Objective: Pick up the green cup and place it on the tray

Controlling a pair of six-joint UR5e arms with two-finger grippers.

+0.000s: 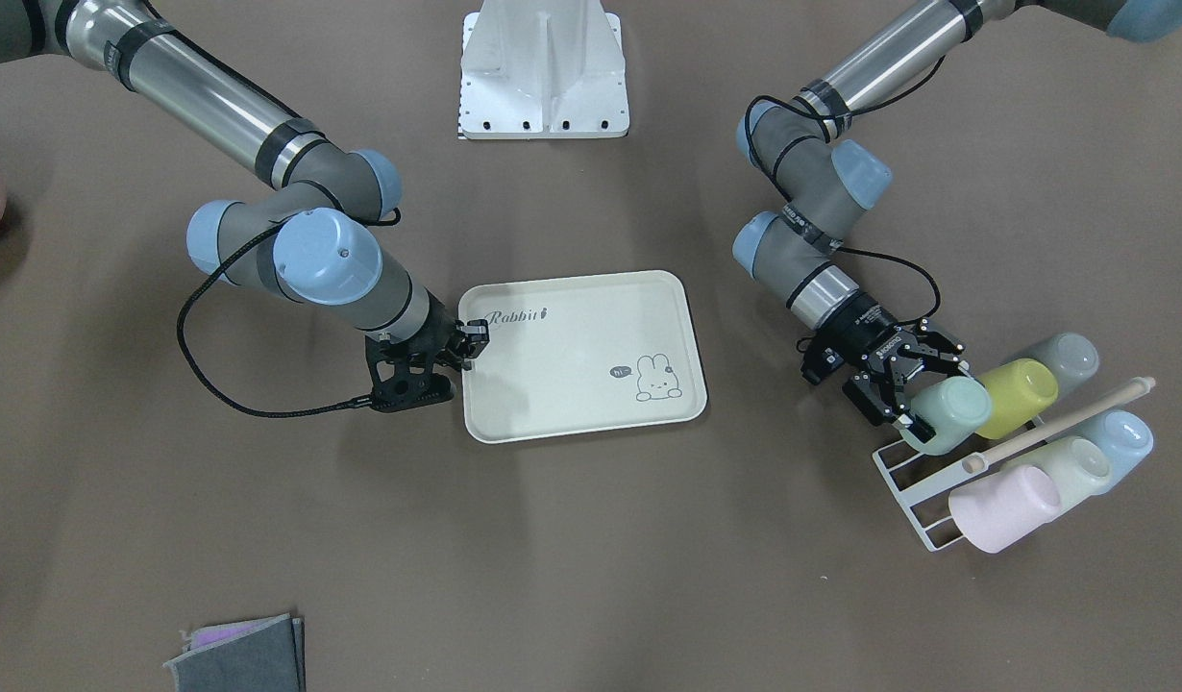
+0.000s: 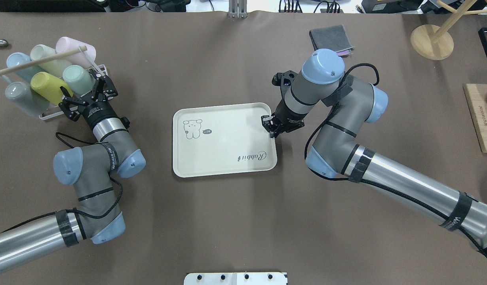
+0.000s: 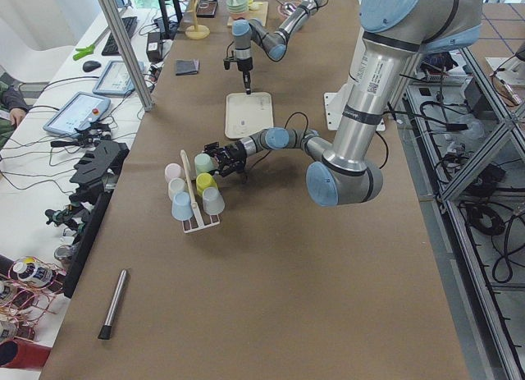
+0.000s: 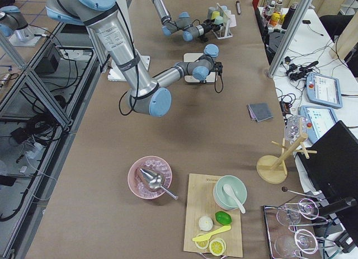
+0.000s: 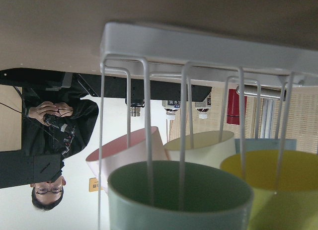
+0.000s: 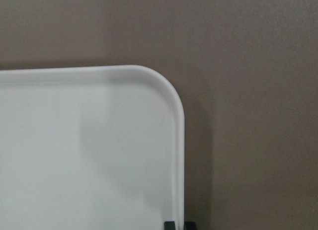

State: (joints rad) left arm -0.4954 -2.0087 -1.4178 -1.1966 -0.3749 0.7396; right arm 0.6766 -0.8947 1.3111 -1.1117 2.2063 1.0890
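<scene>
The mint-green cup (image 1: 951, 413) hangs upside down, tilted, on a white wire rack (image 1: 903, 481), mouth toward my left arm. It also shows in the overhead view (image 2: 79, 79) and fills the bottom of the left wrist view (image 5: 179, 200). My left gripper (image 1: 927, 389) is open, with a finger on each side of the cup's mouth end (image 2: 83, 89). The cream "Rabbit" tray (image 1: 572, 384) lies flat at the table's middle (image 2: 227, 138). My right gripper (image 1: 476, 341) is shut on the tray's rim near a corner (image 2: 269, 126), as the right wrist view shows (image 6: 175, 224).
The rack also holds a yellow-green cup (image 1: 1019, 396), a pale whitish cup (image 1: 1071, 466), a pink cup (image 1: 999, 505), a blue cup (image 1: 1124, 437) and a grey cup (image 1: 1067, 358) under a wooden rod (image 1: 1062, 423). A grey cloth (image 1: 240, 654) lies far off.
</scene>
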